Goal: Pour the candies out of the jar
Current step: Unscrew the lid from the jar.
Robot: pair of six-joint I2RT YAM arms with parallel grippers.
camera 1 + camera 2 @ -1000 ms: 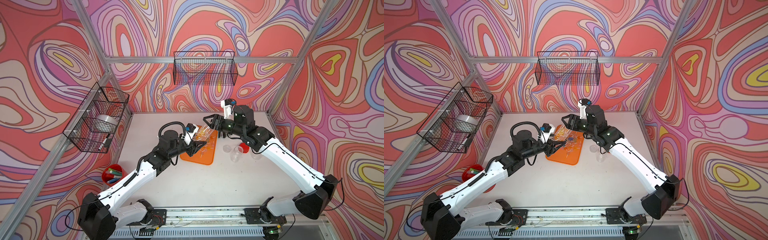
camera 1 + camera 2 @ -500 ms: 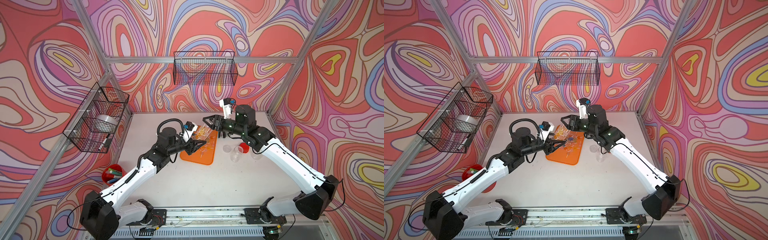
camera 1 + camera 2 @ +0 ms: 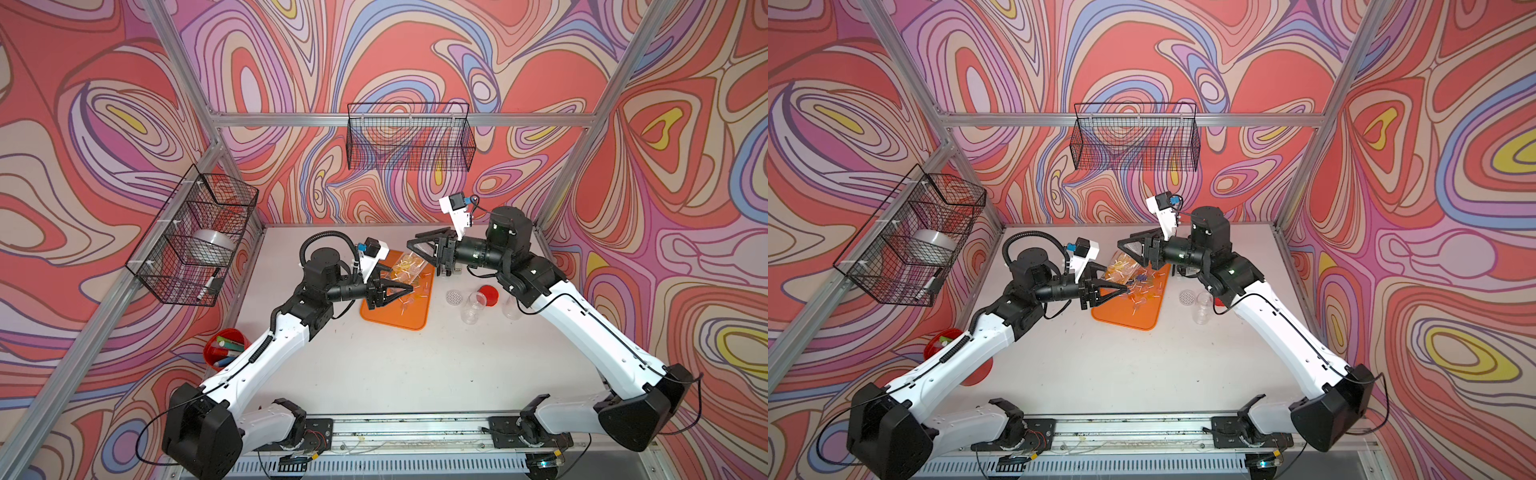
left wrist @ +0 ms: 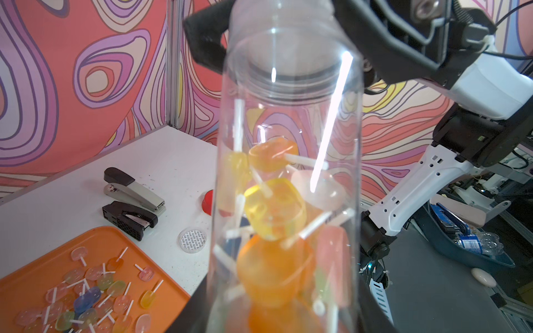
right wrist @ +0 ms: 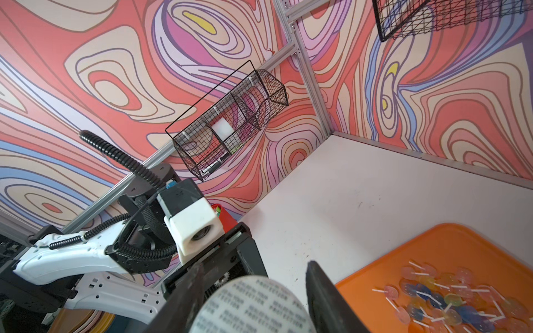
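Many candies (image 5: 444, 299) lie loose on the tray (image 3: 399, 319), but the jar (image 4: 288, 173) I hold above the tray's far end is packed with more, so I judge the pour half done at best. The left gripper (image 3: 405, 288) has its jaws clamped on the jar's lower body. The right gripper (image 3: 415, 246) has its jaws drawn in on either side of the mouth, where a printed seal (image 5: 251, 305) covers the opening. That seal has to come off before anything falls.

Room is tight up there: the two wrists face each other closely and the back wall is near. A stapler (image 4: 132, 190), a red lid (image 3: 487, 294) and an empty jar (image 3: 471, 307) crowd the tabletop (image 3: 415, 374) just beside the tray on the right arm's side. The tray's near edge is bare, and so is the tabletop in front of it.
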